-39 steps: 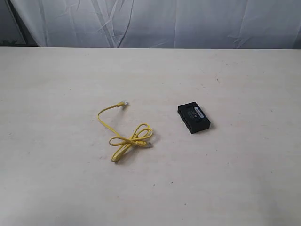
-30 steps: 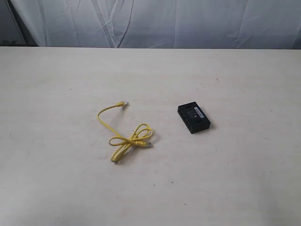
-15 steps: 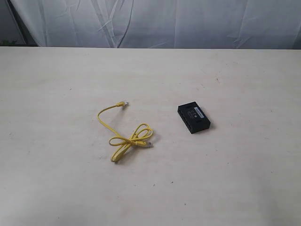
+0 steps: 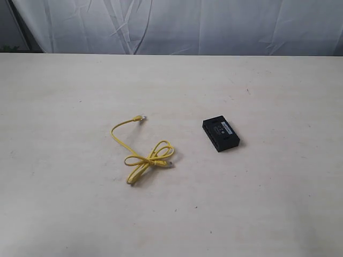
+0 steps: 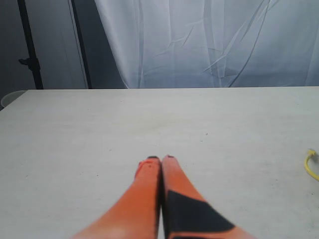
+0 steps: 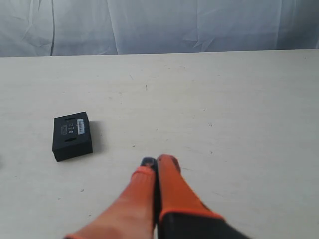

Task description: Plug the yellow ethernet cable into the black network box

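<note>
Judging by how things lie, I put the task at its very start: nothing is plugged, nothing is held. The cable [image 4: 144, 159] lies loose on the tabletop [image 4: 268, 203], partly looped over itself. One plug [image 4: 140, 117] sits at its 12 o'clock end and the other plug [image 4: 170, 165] rests just beside the loops at about 4 o'clock. The box [image 4: 220, 134] sits flat at roughly 3 o'clock from the cable, well apart from it, label up.

Both pairs of fingers are closed tip to tip with nothing between them. The left fingers [image 5: 149, 179] hang over bare tabletop, and so do the right fingers [image 6: 169, 174]. Everything is left to do, as I read it: pick up a plug end, steady the box, line the plug up with a port and push it home.

The exterior view gives me cable and box together but neither arm. The right wrist view shows the box [image 6: 73, 135] ahead of its fingers, apart from them, with the white label clear, yet no cable. The left wrist view catches only a yellow sliver of cable [image 5: 311, 164] at the frame edge and no box. No view lets me make out the ports, so I cannot tell which side should take the plug.
</note>
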### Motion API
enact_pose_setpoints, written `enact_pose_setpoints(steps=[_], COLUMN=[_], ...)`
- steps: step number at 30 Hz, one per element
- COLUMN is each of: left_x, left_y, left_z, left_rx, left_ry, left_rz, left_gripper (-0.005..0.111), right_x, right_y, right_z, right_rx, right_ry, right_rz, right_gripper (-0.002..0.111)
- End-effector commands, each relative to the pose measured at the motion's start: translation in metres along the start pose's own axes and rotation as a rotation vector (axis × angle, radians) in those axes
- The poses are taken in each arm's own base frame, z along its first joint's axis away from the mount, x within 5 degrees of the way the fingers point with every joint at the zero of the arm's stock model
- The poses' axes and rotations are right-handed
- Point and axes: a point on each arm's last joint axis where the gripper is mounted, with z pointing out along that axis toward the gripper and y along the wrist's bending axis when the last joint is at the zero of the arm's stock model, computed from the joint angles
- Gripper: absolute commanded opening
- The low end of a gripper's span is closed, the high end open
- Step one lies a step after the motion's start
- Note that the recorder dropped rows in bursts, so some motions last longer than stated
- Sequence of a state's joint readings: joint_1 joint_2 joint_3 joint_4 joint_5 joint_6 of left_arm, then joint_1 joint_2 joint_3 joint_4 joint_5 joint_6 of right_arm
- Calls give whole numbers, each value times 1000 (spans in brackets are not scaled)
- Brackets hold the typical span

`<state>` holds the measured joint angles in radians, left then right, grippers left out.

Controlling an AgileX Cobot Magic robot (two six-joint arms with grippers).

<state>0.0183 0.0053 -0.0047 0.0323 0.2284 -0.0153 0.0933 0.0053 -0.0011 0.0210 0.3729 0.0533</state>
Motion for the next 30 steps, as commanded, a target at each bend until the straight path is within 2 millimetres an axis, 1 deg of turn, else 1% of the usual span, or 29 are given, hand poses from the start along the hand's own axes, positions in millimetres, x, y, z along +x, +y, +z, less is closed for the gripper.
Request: enact_pose_setpoints(steps=[1, 17, 19, 20, 21, 22, 25, 27, 30], left_x=[0, 0, 0, 0, 0, 0, 0, 0, 0], left_y=[0, 0, 0, 0, 0, 0, 0, 0, 0], left_z=[0, 0, 0, 0, 0, 0, 0, 0, 0], left_rx=[0, 0, 0, 0, 0, 0, 0, 0, 0], left_ry=[-12, -12, -12, -12, -12, -12, -12, -12, -12], left_rz=[-5, -5, -5, -5, -5, -5, -5, -5, -5], left_gripper=[0, 0, 0, 0, 0, 0, 0, 0, 0], right_x=[-1, -1, -6, -14, -17, -27, -44, -51, -57], right_y=[0, 0, 0, 1, 1, 1, 2, 3, 3], right_z=[0, 0, 0, -1, -2, -4, -12, -17, -21], right_rx=[-2, -2, -5, -9, -11, -16, -27, -32, -36], right_ry=[-16, -20, -74, -157, -196, -306, -514, -608, -687], right_rz=[-4, -4, -4, -4, -4, -4, -4, -4, -4], right_gripper=[-1, -1, -1, -1, -1, -1, -1, -1, -1])
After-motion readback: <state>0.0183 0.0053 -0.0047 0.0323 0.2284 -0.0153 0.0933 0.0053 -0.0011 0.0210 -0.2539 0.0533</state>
